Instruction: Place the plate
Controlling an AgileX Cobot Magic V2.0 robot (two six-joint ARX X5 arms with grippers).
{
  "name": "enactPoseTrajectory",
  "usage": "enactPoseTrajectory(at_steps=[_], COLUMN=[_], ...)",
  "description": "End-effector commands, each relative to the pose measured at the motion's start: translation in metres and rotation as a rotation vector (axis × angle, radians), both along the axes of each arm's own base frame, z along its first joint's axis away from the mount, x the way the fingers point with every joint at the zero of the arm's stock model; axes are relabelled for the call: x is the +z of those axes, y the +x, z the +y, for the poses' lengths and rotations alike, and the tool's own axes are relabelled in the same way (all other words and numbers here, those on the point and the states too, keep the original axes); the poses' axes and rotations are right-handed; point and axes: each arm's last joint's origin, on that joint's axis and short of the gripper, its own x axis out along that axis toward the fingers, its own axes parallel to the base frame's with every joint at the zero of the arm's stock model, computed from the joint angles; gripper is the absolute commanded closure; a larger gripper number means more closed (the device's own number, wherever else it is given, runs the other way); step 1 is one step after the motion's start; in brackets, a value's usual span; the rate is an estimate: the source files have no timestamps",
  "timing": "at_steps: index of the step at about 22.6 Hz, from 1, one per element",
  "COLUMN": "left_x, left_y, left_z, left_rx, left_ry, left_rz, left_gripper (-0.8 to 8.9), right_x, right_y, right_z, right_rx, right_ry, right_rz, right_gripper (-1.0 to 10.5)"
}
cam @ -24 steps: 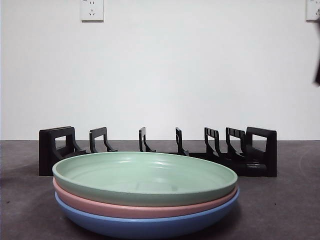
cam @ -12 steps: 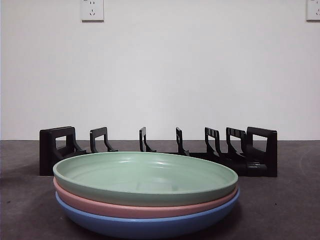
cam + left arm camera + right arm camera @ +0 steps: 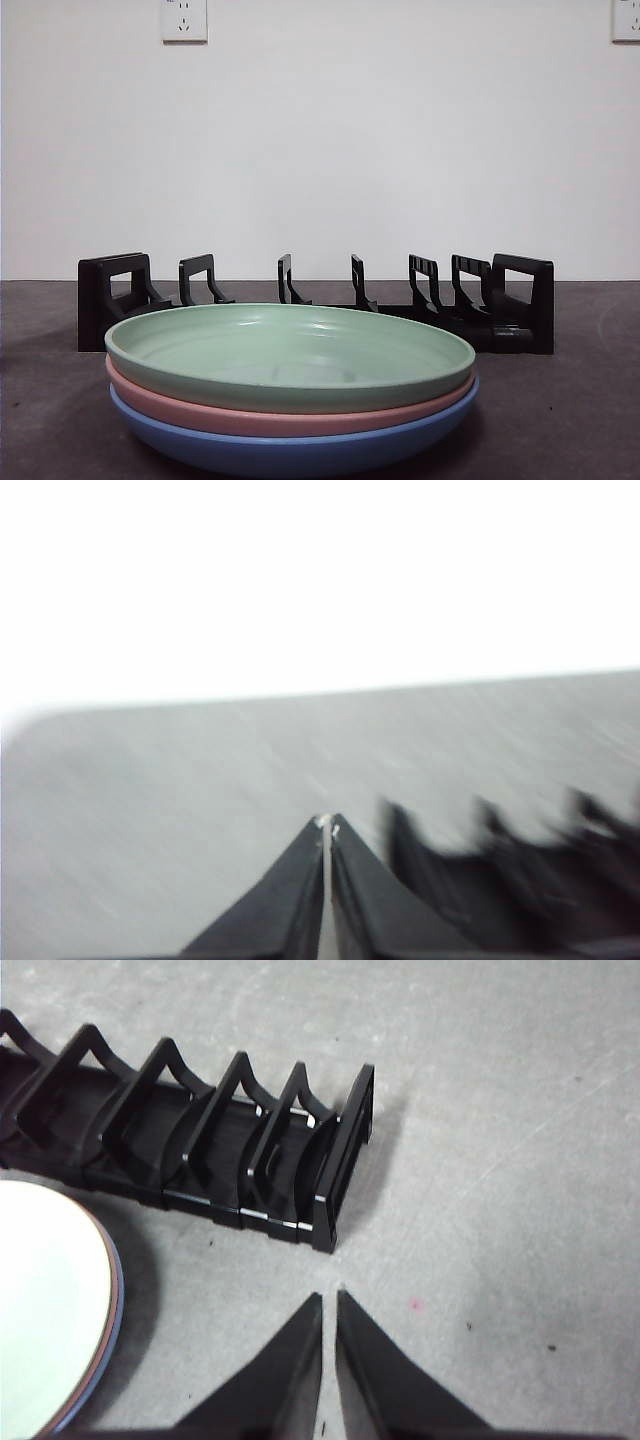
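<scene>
Pale green plate sits topmost in a stack of three at the lower centre of the front view. Beneath it is a pink plate, and at the bottom a blue plate. The stack rests flat on the grey worktop, rims nested and roughly concentric.

Black plastic plate rack stands behind the stack, spanning the middle of the front frame from left to right. Its upright dividers show as separate loops, with a taller block at each end. All slots visible in this view hold nothing. The stack and the rack look apart, though the low view angle does not show the gap clearly.

White wall fills the upper half of the front view, with a socket plate at upper left and a second socket cut by the upper right edge. No arm appears in the front view.

Right gripper: fingers nearly together with only a thin slit between them, holding nothing. It hangs over bare worktop, near the end block of the rack, which runs across the upper left of that frame. The edge of the plate stack shows at lower left, washed out to near white, with pink and blue rims just visible.

Left gripper: fingers closed to a narrow line, empty. The frame is motion-blurred; the rack smears dark at lower right.
</scene>
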Motion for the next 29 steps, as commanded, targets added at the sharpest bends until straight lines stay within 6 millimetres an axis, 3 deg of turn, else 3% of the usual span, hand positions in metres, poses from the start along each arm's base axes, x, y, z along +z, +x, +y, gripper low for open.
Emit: enactPoseTrajectory(at_steps=[1,4,8,25,29], left_x=[-0.035,-0.069,-0.088,-0.091,-0.091], left_y=[-0.007,-0.011,-0.012,-0.012,-0.012], left_z=[0.007,0.012,0.012,0.012,0.012], left_rx=[0.065,0.113,0.116,0.116,0.116], left_ry=[0.065,0.061,-0.003,-0.029,-0.029], left_rz=[-0.029,0.006,0.044,0.082,0.082], left_gripper=[8.05,8.05,8.05,8.05,8.05], right_x=[0.003,0.004,0.004,0.004,0.003], right_y=[0.002,0.003,0.003,0.003,-0.006], right_z=[0.001,0.001,0.001,0.001,-0.002], right_rx=[-0.001,-0.001,-0.001,0.012,0.021], right_ry=[0.012,0.014,0.014,-0.021,-0.112], right_rz=[-0.023,-0.037,-0.036,-0.051,-0.203], right_gripper=[9.3,9.3,9.3,9.3,9.3])
